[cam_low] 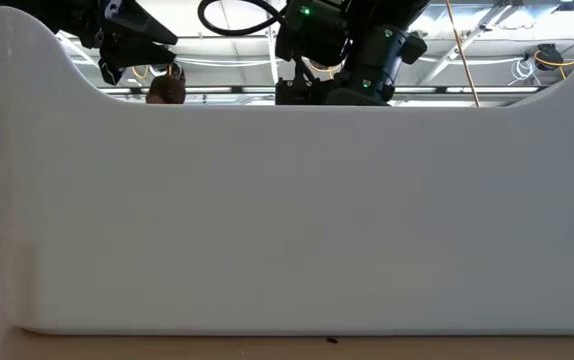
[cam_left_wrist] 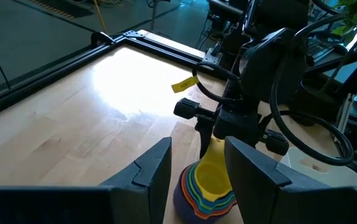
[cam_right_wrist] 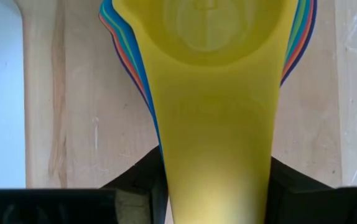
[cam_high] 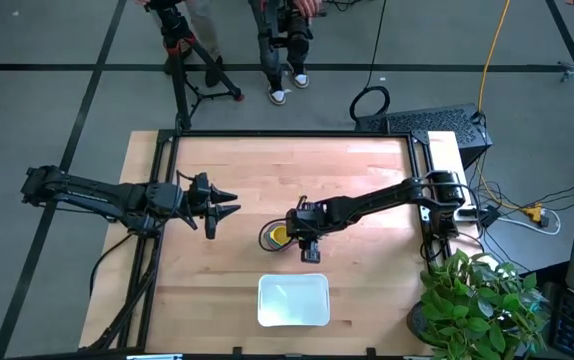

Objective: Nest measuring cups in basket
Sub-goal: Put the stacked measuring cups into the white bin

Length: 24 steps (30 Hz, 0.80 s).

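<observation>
The right gripper (cam_high: 308,243) sits low over the middle of the table (cam_high: 247,180), clamped on the flat handle of the yellow cup (cam_right_wrist: 219,93) — in the right wrist view that handle runs straight back between the two dark fingers (cam_right_wrist: 138,177), which press against it from both sides. The yellow cup is the innermost of a nested stack of measuring cups (cam_left_wrist: 206,186); around its rim, thin edges of orange, green and blue cups show one inside the next, with the darkest blue outermost. In the high view the stack (cam_high: 276,236) lies just beside the right gripper, on the side toward the left arm, and it appears to rest on the wood, though contact under it cannot be confirmed. The basket (cam_high: 293,300) lies on the table near the right gripper, toward the front edge, apart from the stack and with nothing visible inside it; in the low view its white wall (cam_low: 287,220) fills nearly the whole picture. The left gripper (cam_high: 229,203) hangs above the table to the far side of the stack from the right arm, pointed toward it, its fingers (cam_left_wrist: 150,171) spread apart and holding nothing — the stack shows between them, farther off. Beyond the table's back edge, a person's legs and shoes (cam_high: 285,75) stand next to a tripod (cam_high: 192,60).
</observation>
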Each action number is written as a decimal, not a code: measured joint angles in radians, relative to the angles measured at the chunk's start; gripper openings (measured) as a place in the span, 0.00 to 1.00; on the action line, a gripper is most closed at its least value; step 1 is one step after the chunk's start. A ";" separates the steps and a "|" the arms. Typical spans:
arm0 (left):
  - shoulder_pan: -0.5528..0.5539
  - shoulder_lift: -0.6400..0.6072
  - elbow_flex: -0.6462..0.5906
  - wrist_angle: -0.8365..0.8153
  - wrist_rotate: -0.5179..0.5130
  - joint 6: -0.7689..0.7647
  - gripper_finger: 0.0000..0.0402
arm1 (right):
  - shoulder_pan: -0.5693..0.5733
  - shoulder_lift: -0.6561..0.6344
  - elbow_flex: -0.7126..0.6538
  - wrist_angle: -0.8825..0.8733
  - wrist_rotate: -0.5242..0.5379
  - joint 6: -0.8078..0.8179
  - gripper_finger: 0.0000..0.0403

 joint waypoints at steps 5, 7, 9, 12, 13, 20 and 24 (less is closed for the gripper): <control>0.000 0.000 0.000 0.000 0.000 0.000 0.37 | -0.002 0.000 0.000 -0.005 -0.025 0.003 0.34; 0.000 0.000 0.000 0.000 0.000 0.000 0.37 | -0.002 0.000 0.000 -0.009 -0.026 -0.004 0.34; 0.000 0.000 0.000 0.000 0.000 0.000 0.37 | -0.002 0.000 0.000 -0.013 -0.031 -0.015 0.37; 0.000 0.000 0.000 0.000 0.000 0.000 0.37 | -0.002 0.000 0.000 -0.016 -0.053 -0.025 0.41; 0.000 0.000 0.000 0.000 0.000 0.000 0.37 | -0.002 0.000 0.000 -0.017 -0.053 -0.026 0.42; 0.000 0.000 0.000 0.000 0.000 -0.002 0.37 | -0.002 0.000 0.000 -0.030 -0.052 -0.027 0.47; 0.000 0.000 0.000 0.000 0.000 -0.002 0.37 | -0.002 0.000 0.000 -0.040 -0.052 -0.030 0.49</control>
